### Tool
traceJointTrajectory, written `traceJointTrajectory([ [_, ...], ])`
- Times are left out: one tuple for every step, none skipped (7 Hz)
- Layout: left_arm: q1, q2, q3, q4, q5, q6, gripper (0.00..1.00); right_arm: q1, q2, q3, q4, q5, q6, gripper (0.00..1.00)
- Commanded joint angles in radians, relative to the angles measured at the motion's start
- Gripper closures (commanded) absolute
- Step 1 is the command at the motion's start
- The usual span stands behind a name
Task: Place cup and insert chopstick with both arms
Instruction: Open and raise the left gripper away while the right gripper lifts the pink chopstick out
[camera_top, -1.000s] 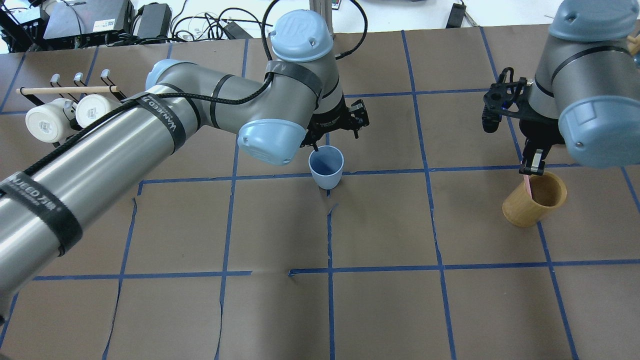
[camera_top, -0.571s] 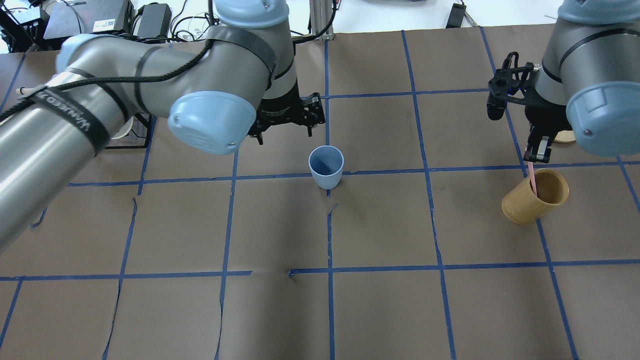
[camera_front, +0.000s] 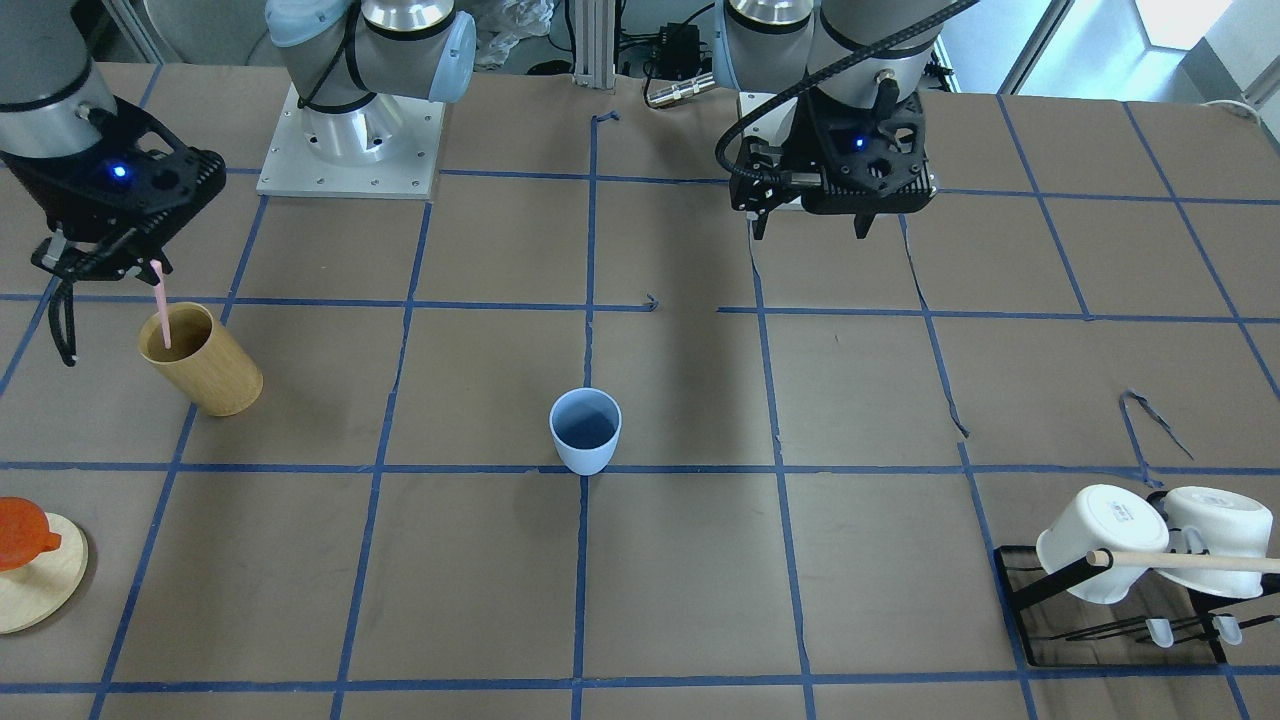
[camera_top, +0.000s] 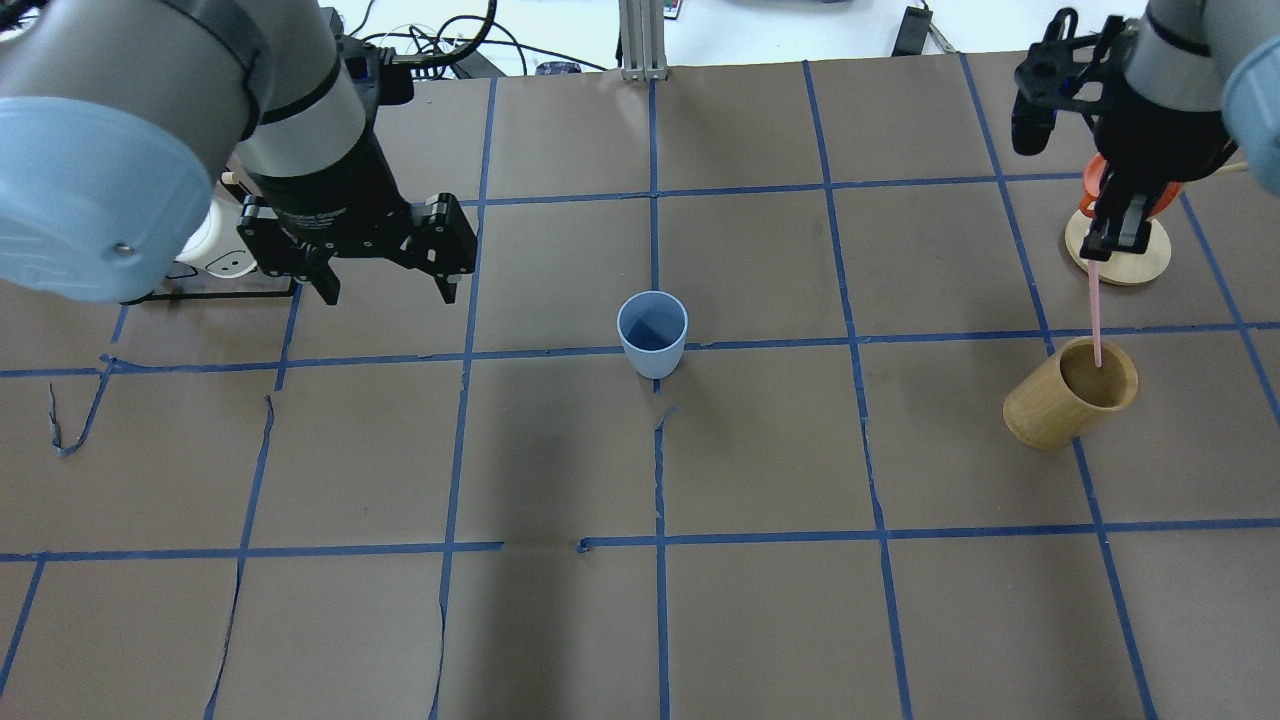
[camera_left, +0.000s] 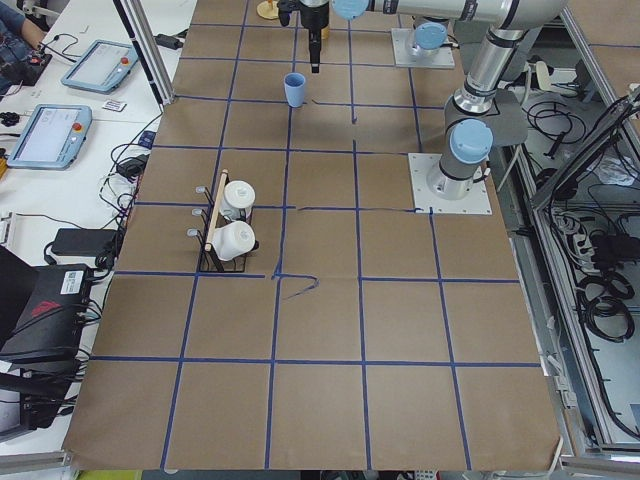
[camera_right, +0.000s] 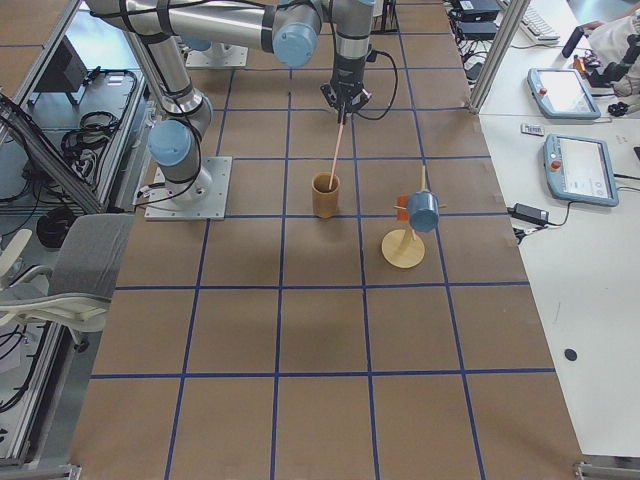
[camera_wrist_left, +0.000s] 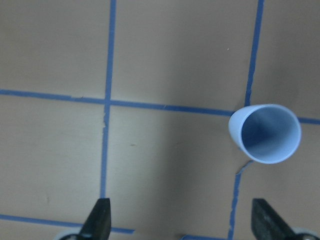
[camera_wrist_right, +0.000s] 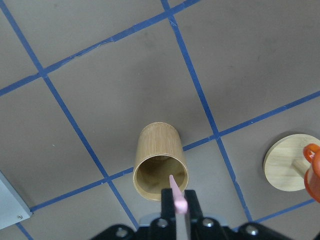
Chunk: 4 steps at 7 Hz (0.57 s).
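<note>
We see the blue cup standing upright near the middle of the brown table, where two blue tape lines cross. In the overhead view the left gripper hangs to the left of the cup and a bit farther back, well apart from it. Its two fingers are spread wide and hold nothing.

On the right side, the right gripper pinches the top of a pink chopstick. The chopstick points down, and its low tip is inside the mouth of the bamboo cup. We cannot tell how deep it goes.

Just behind the bamboo cup is a round wooden stand with an orange cup on it.

Two white mugs hang on a black rack at the far left. A small mark on their bottoms is too tiny to read.
</note>
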Motion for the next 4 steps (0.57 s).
traceJointTrajectory([
  [0.03,0.013,0.019,-0.029,-0.013,0.035,0.0,0.003,-0.006,-0.126,0.11,0.09,0.092,0.95],
  [0.055,0.001,0.024,-0.023,-0.031,0.068,0.0,0.006,-0.011,-0.158,0.16,0.151,0.187,0.95],
  [0.075,-0.004,0.029,-0.015,-0.054,0.166,0.0,0.011,-0.025,-0.168,0.182,0.237,0.279,0.95],
  [0.078,-0.014,0.027,0.009,-0.122,0.185,0.0,0.032,-0.034,-0.166,0.172,0.343,0.368,0.95],
])
